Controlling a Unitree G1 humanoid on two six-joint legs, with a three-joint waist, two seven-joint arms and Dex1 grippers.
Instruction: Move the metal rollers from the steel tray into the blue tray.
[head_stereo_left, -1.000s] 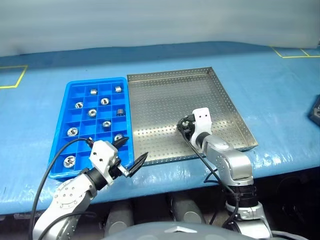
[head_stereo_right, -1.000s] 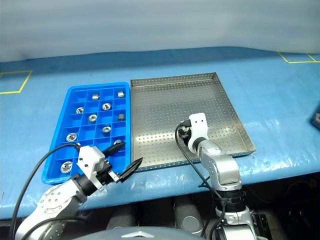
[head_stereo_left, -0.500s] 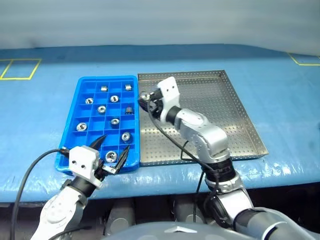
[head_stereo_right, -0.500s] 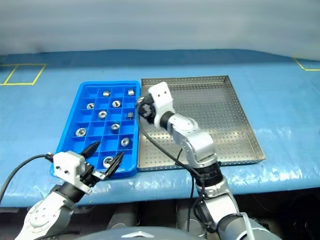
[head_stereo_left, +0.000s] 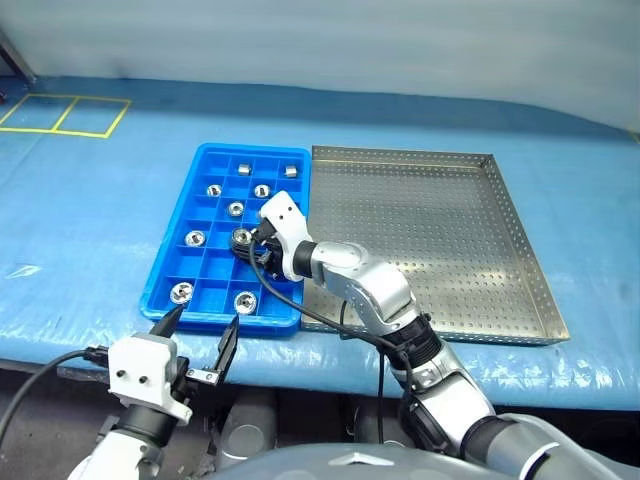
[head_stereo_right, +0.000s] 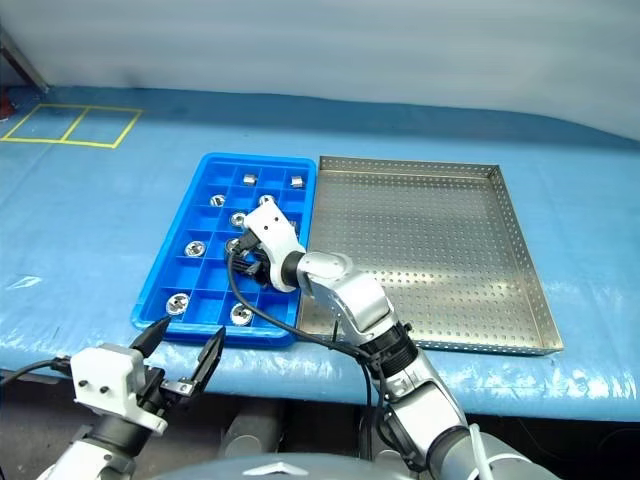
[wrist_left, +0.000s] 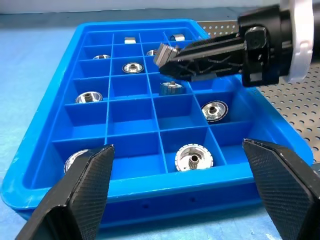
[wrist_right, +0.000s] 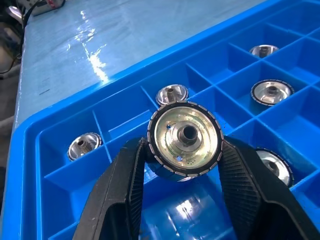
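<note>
Work surface: long table under a glossy blue covering, wrinkled and reflective along the near edge. Yellow taped squares at the far left corner. Plain pale wall behind the table.

Blue tray set left, steel tray immediately right of it, long edges side by side; contact between them not resolvable. Perforated floor of the steel tray bare where visible; part of its near-left area covered by the right arm. Metal rollers scattered singly through the blue tray's compartments, none sharing a cell as far as can be made out.

Right gripper extended over the middle of the blue tray, fingers clamped on a roller, disc face and central hole towards the wrist camera, knurled rim against both fingers. Held above the compartments, clear of the dividers. Compartment directly beneath partly masked by roller and fingers; contents unclear.

Left gripper off the near edge of the table, just short of the blue tray's near rim, fingers spread wide, nothing between them.

Markings: no legible writing, brand or label on trays, rollers or grippers.
</note>
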